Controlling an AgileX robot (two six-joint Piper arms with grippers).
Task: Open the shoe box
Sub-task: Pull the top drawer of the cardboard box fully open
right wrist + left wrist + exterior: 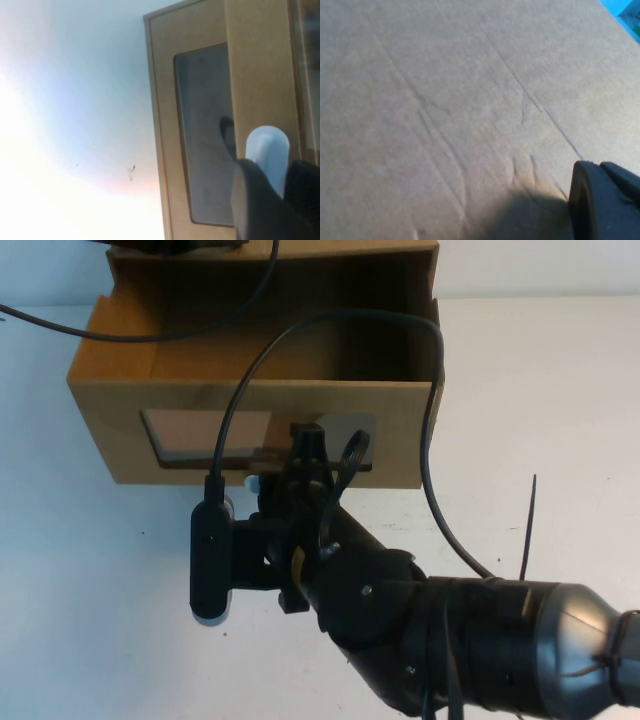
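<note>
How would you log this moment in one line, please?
shoe box: top open | right gripper: at front window | left gripper: at box's far side

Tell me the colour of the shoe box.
Shoe box: plain brown, clearest in the high view. Right gripper at its front wall; left gripper close over cardboard.

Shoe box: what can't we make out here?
Shoe box inside: in the high view, its own near side and shadow hide the floor.
Left gripper, against cardboard: the left wrist view's edge crops it; grip unclear.
Right gripper, at the box's front window: its own arm blocks the contact in the high view.
</note>
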